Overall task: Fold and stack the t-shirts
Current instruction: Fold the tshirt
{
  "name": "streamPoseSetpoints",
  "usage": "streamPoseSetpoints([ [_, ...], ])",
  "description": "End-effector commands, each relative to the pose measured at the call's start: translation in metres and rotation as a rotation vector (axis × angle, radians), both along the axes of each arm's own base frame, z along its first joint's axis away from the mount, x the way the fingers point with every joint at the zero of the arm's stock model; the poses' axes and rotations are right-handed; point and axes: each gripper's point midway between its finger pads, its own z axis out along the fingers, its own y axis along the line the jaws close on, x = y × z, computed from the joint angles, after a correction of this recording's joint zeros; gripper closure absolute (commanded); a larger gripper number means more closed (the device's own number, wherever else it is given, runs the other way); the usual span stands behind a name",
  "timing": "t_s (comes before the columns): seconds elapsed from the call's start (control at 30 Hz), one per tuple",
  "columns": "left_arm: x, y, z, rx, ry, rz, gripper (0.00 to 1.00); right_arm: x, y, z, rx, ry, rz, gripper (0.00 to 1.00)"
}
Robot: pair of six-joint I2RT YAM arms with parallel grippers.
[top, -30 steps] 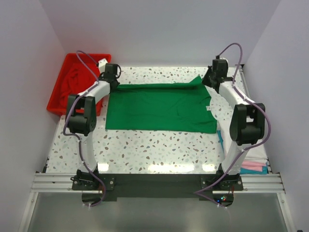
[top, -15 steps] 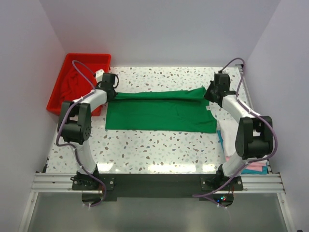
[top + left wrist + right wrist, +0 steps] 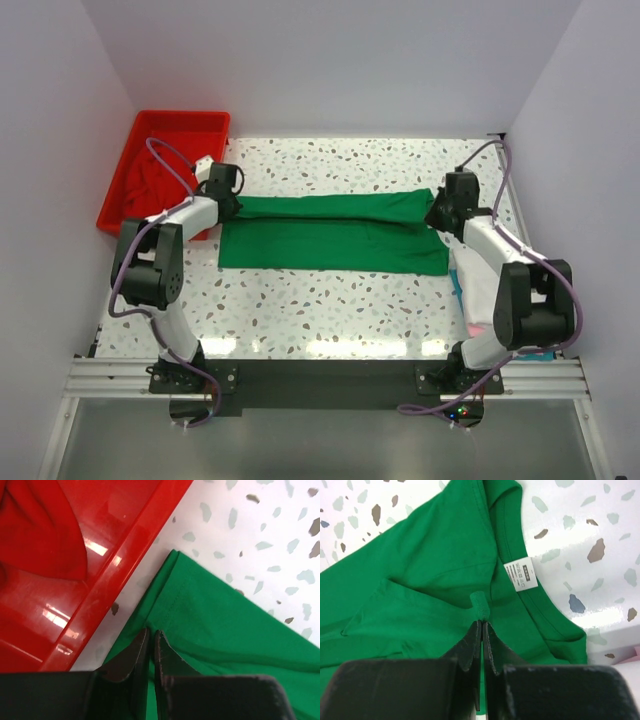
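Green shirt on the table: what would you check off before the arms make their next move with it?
1. Left gripper pinching the green shirt: ok.
2. Right gripper pinching it: ok, a tuft pokes out above the tips.
3. Shirt clear of the red tray: ok, bare table shows between them.
4. Fold finished: not ok, the held edge is short of the near hem.
5. Cloth smooth by the neck label: not ok, creased.
6. Only one layer gripped: cannot tell.

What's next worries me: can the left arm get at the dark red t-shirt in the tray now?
Likely not yet: the left pincer is shut on the green t-shirt. Otherwise the way looks free: the dark red t-shirt lies uncovered in the red tray beside it.
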Motion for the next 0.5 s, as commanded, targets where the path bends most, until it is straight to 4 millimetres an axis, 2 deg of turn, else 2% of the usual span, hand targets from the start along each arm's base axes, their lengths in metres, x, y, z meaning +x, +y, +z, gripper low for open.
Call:
streamPoseSetpoints([
  [0.0,0.0,0.0,0.019,-0.027,-0.071,0.023,0.88,0.002,-0.004,0.017,0.014,-0.066,-0.027,1.0],
  [0.03,-0.002,0.0,0.018,-0.029,-0.068,0.021,0.84,-0.001,0.0,0.015,0.027,-0.06,-0.016,0.97],
  [0.07,-0.004,-0.001,0.023,-0.032,-0.075,0.019,0.77,-0.006,0.008,0.011,0.065,-0.048,0.01,0.89],
  [0.1,-0.006,0.0,0.024,-0.033,-0.074,0.017,0.62,-0.009,0.01,0.014,0.078,-0.059,0.019,0.8],
  [0.13,-0.009,0.0,0.024,-0.034,-0.068,0.015,0.56,-0.013,0.011,0.014,0.083,-0.056,0.02,0.69],
  [0.17,-0.011,-0.001,0.033,-0.037,-0.086,0.005,0.53,-0.019,0.01,0.009,0.083,-0.047,0.017,0.53],
  [0.2,-0.014,-0.002,0.034,-0.038,-0.087,-0.007,0.5,-0.023,0.016,0.011,0.105,-0.051,0.045,0.48],
  [0.27,-0.02,-0.001,0.046,-0.037,-0.096,-0.017,0.48,-0.028,0.017,0.016,0.106,-0.06,0.053,0.44],
  [0.33,-0.019,-0.007,0.053,-0.052,-0.109,-0.052,0.48,-0.026,0.015,0.018,0.094,-0.062,0.048,0.44],
  [0.4,-0.018,-0.01,0.054,-0.057,-0.112,-0.063,0.49,-0.015,0.017,0.023,0.094,-0.062,0.059,0.46],
  [0.43,-0.015,-0.017,0.057,-0.077,-0.119,-0.091,0.5,-0.012,0.02,0.014,0.099,-0.025,0.064,0.46],
  [0.47,-0.013,-0.021,0.049,-0.077,-0.096,-0.106,0.51,0.001,0.025,0.023,0.096,-0.045,0.077,0.47],
])
